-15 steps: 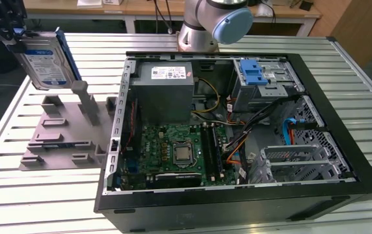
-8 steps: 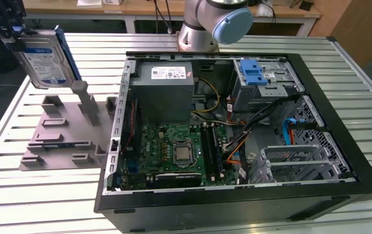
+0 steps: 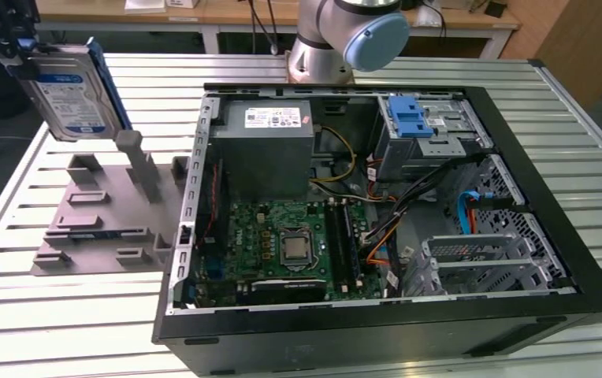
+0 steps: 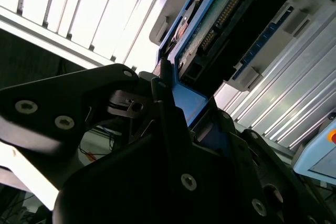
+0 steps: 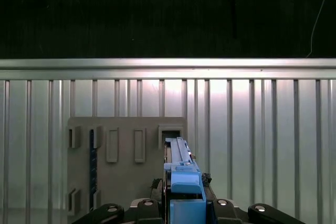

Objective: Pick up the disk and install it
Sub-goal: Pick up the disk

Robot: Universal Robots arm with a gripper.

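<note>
The silver, blue-framed disk [image 3: 70, 98] hangs upright, label showing, at the exterior view's far left.

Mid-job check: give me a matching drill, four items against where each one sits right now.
1 disk
2 grey fixture
3 blue clip
4 power supply

A on the drive cage in the case
B flat on the table
C raised off the table
D in the case, beside the motherboard

Pairs: 1-C, 2-B, 3-A, 4-D
</note>
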